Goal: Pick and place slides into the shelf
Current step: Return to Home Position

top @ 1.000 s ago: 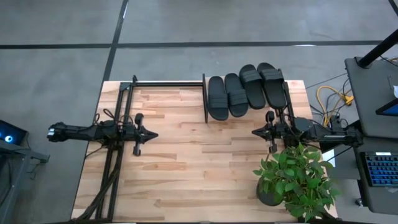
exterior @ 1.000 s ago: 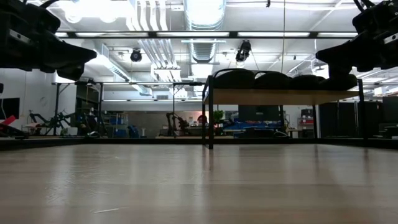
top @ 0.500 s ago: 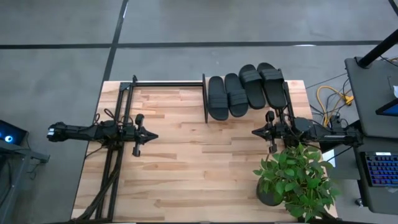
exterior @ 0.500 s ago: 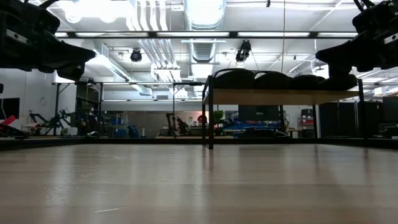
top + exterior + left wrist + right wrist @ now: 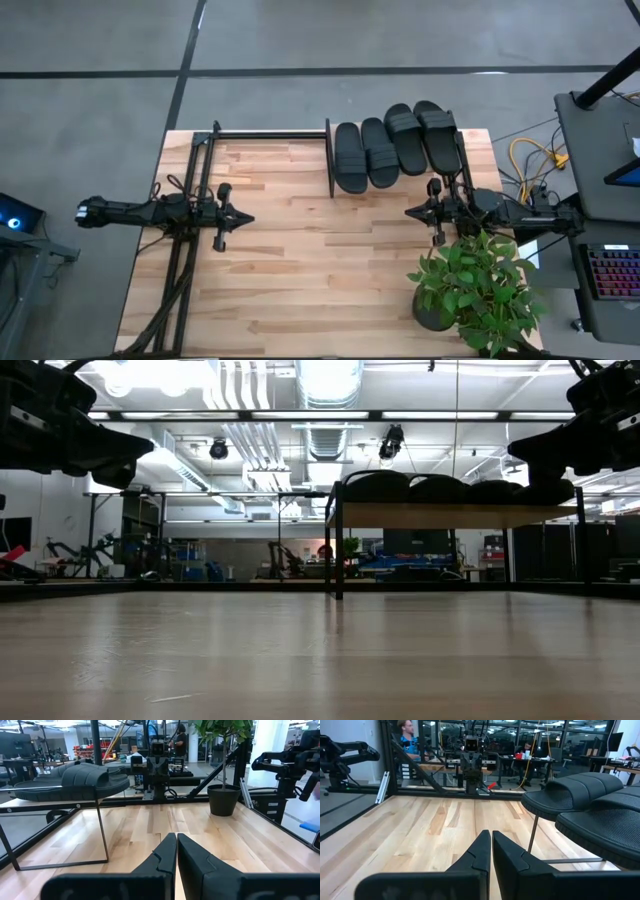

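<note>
Seen from above, a wooden surface [image 5: 300, 270] carries a small low shelf [image 5: 331, 160] at its far edge, right of centre. Four black slides [image 5: 380, 152] lie side by side on top of the shelf, touching or overlapping their neighbours. Each one's long axis runs from the near side of the surface toward the far side. The two on the right lean slightly off that line and sit a little farther back. The toe is at the near end on the left two and at the far end on the right two.

The left fingers [image 5: 243, 216] hover over the left part of the surface, pressed together and holding nothing, well apart from the shelf. The right fingers [image 5: 412, 211] hover just in front of the shelf's right end, also together and holding nothing. A potted plant [image 5: 478, 285] stands at the near right corner.
</note>
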